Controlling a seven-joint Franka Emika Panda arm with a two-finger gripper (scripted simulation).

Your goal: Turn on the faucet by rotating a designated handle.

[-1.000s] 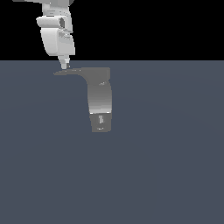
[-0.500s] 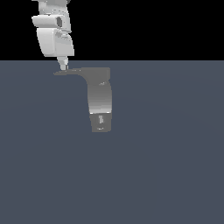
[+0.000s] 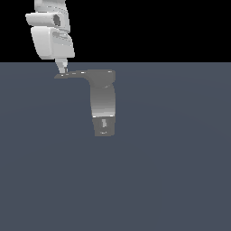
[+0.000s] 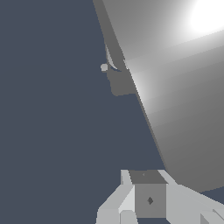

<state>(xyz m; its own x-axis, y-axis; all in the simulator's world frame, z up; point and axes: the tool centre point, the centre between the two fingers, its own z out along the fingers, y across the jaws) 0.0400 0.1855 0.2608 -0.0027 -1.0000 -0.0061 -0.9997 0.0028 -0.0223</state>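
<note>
Faucet (image 3: 103, 106) stands upright on the dark blue-grey surface (image 3: 171, 171), upper centre-left of the exterior view. Column shades light to dark; darker base block at bottom. Handle (image 3: 76, 74): thin flat arm, projects from the column top toward the exterior view's left, tapering to a point.

White arm (image 3: 48, 34) comes down from above at the handle's tip. Fingers (image 3: 63, 69) sit right at the tip, apparently touching its upper face. Cannot tell whether they are parted or closed.

Wrist view: handle (image 4: 175, 87) fills the frame as a broad, brightly lit grey plane; 1 finger block (image 4: 148, 199) sits near its edge.
</note>
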